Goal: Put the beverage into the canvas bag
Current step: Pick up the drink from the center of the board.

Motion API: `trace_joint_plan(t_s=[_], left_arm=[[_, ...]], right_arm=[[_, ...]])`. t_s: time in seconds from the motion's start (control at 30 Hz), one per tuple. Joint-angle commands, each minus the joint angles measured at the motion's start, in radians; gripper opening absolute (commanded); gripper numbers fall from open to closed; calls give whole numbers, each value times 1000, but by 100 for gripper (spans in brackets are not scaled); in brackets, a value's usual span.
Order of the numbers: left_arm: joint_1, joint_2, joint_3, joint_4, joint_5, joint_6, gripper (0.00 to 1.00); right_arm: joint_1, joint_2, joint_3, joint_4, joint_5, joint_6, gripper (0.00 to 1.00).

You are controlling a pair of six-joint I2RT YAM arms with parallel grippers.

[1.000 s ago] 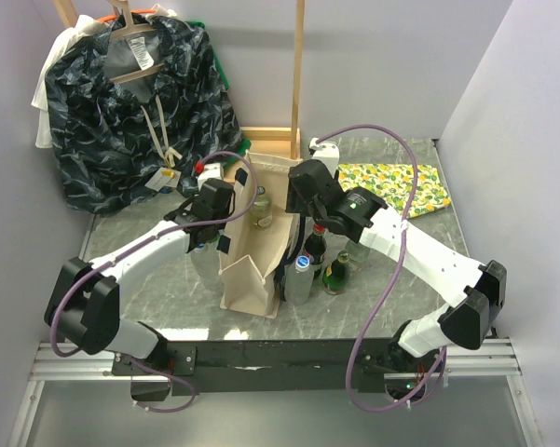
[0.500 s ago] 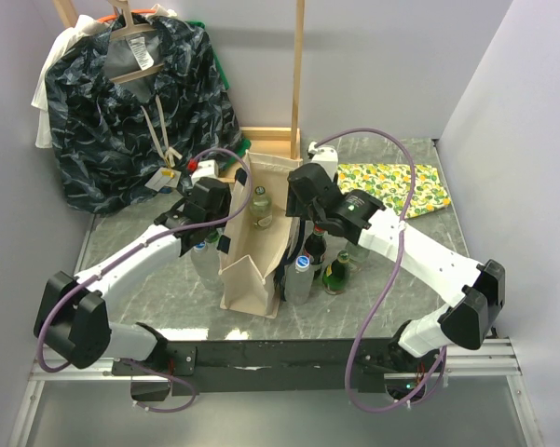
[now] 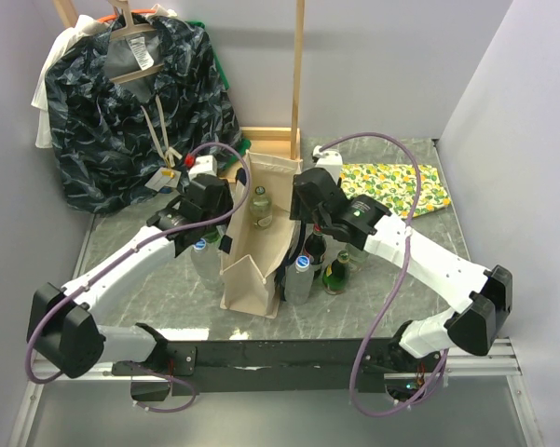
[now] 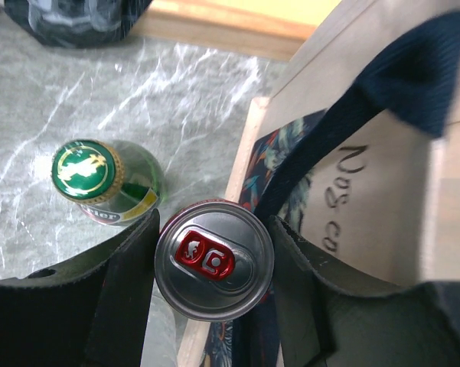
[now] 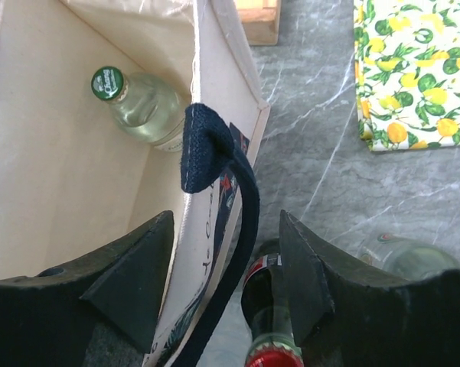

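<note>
The beige canvas bag (image 3: 252, 251) stands open mid-table, with a green-capped clear bottle (image 3: 260, 207) inside. My left gripper (image 3: 198, 212) is shut on a silver-topped can with a red tab (image 4: 213, 264). It holds the can just outside the bag's left wall (image 4: 383, 176), beside a green-capped bottle (image 4: 99, 180). My right gripper (image 5: 226, 222) is open. It straddles the bag's right wall (image 5: 214, 153) and dark strap (image 5: 207, 145) without pinching them. In the top view the right gripper (image 3: 309, 200) is at the bag's right rim.
Several bottles stand right of the bag: a blue-capped one (image 3: 301, 270), a dark red-capped one (image 3: 318, 244) and a green one (image 3: 335, 272). A blue-capped bottle (image 3: 201, 250) stands left of it. A lemon-print cloth (image 3: 391, 186), a dark patterned garment (image 3: 130, 102) and a wooden post (image 3: 298, 74) are behind.
My left gripper has moved up at the bag's left side with the can. My right arm has shifted slightly right and stays over the bag's right rim.
</note>
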Motion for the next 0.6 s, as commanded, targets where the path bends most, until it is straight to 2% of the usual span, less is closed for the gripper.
trace_joint_plan(t_s=[0.0,0.57], left_arm=[[-6,-65,88,31,-34,-3,1],[-7,-108,222,-80,-27,44,1]], right_arm=[[-1,-59,-13,18,47,-8,63],[-1,-52,3,21,43,-20,47]])
